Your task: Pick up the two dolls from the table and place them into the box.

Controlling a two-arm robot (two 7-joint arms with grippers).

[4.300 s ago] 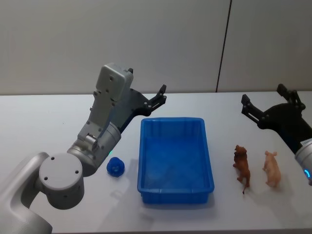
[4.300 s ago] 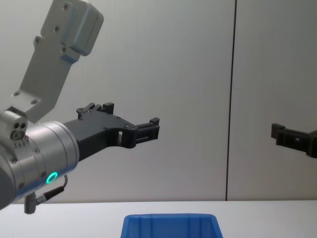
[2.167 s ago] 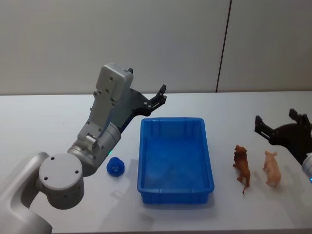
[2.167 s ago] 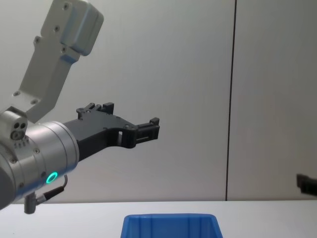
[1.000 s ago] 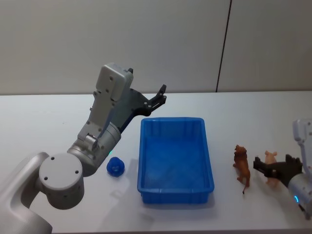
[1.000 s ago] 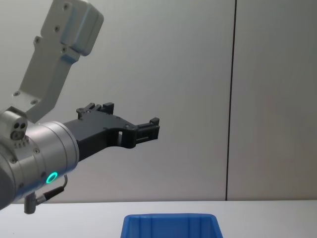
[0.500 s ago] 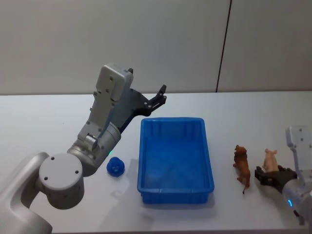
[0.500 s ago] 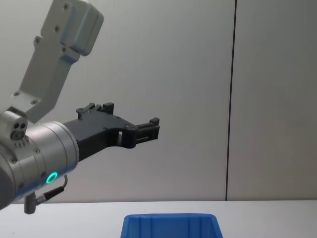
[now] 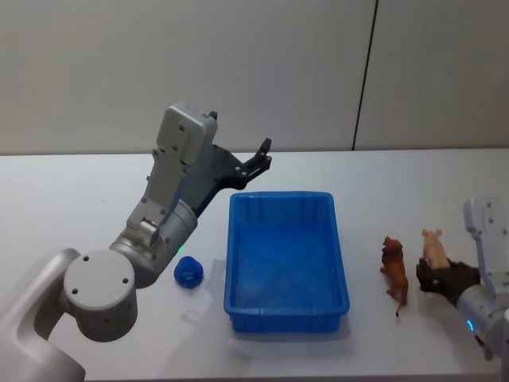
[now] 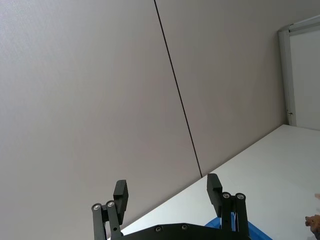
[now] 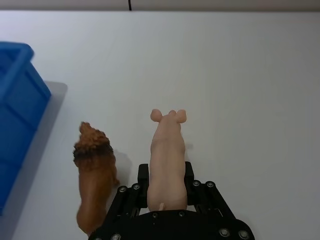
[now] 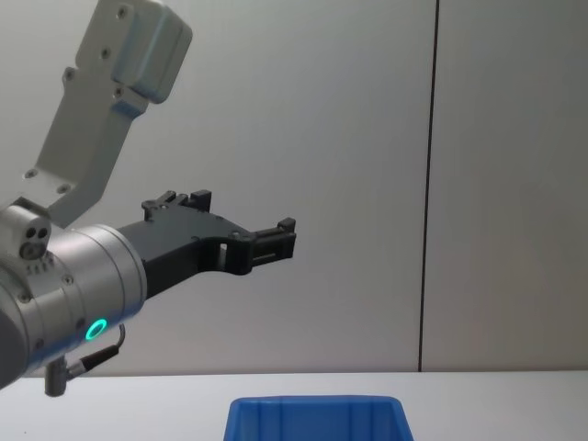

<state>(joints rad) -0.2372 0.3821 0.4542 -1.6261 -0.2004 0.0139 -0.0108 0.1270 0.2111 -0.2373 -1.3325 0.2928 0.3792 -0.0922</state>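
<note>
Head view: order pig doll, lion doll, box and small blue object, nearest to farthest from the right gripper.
1. Pig doll, in the right gripper.
2. Lion doll, just left.
3. Box, table centre.
4. Small blue object, left of box; left gripper raised, idle.

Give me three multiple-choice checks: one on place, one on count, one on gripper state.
1. Where is the brown doll relative to the box? A inside; B on the table, to its right; C to its left.
2. Dolls inside the box: A none; B one; C two.
3. Right gripper: A open; B shut on the pink doll; C shut on the brown doll.
Answers: B, it stands beside the rim; A, both dolls are outside; B, its fingers clamp it. Left gripper is parked high, open.
</note>
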